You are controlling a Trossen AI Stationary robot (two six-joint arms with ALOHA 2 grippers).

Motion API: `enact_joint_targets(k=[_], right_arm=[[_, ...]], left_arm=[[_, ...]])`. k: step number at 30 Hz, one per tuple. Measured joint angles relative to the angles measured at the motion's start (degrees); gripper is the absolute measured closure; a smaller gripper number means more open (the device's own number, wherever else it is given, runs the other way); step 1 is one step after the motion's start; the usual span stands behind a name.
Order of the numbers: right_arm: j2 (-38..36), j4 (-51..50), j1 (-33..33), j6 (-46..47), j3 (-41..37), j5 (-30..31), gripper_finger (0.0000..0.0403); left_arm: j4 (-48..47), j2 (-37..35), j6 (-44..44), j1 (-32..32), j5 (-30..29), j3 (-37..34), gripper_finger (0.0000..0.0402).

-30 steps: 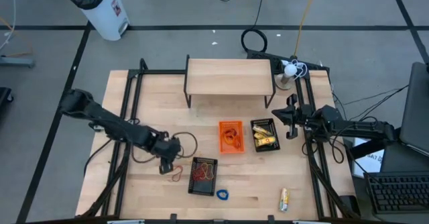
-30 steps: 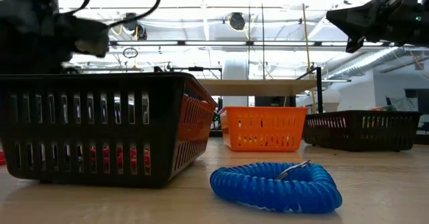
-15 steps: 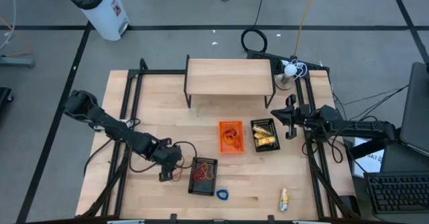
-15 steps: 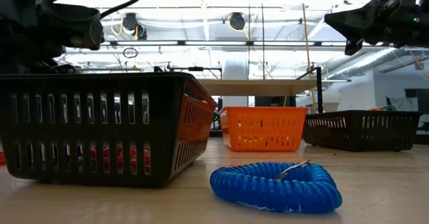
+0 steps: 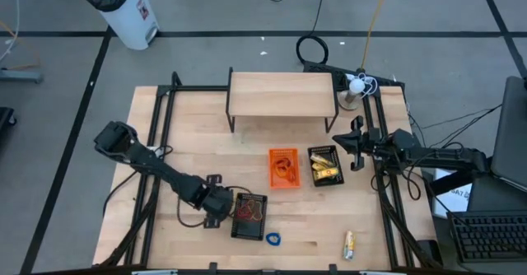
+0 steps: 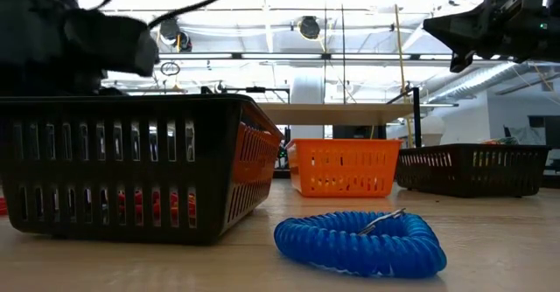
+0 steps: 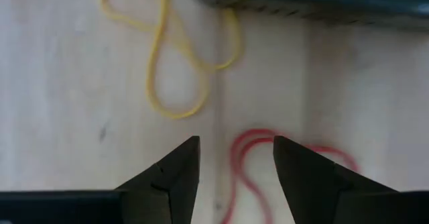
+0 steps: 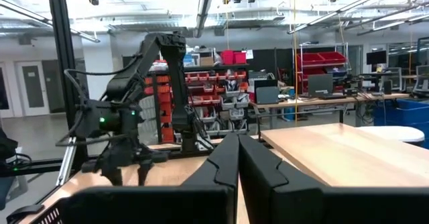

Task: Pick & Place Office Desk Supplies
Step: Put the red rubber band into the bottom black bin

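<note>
Hovering low near the table's [image 5: 189, 127] front edge, the left gripper [image 7: 234, 167] has its fingers apart over a red band [image 7: 268, 158], with a yellow band [image 7: 175, 56] just beyond, beside the black basket [image 5: 249, 215]. Right of it stand an orange basket [image 5: 284, 168] and another black one [image 5: 326, 166]. By the right edge, the right gripper [image 8: 237, 158] waits, fingers together.
</note>
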Motion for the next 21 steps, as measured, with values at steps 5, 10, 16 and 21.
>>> enact_joint_targets(k=[5, 10, 16, 21], right_arm=[[0.75, -0.11, 0.0, -0.03, 0.0, -0.04, 0.0403], [1.06, 0.07, 0.0, -0.31, 0.0, 0.04, 0.0403], [1.1, 0.05, 0.0, -0.25, 0.0, 0.07, 0.0403], [1.22, 0.0, -0.01, -0.11, 0.0, 0.0, 0.0403]], left_arm=[[-5.24, 0.64, -2.24, 1.74, 4.5, 0.53, 0.0213], [-5.42, 0.64, -2.24, 1.55, 7.7, 0.53, 0.0213], [-4.17, 3.42, -0.77, 1.48, 7.31, 0.88, 0.0213], [-2.77, 4.69, 2.8, 2.06, 7.95, 0.73, 0.0215]])
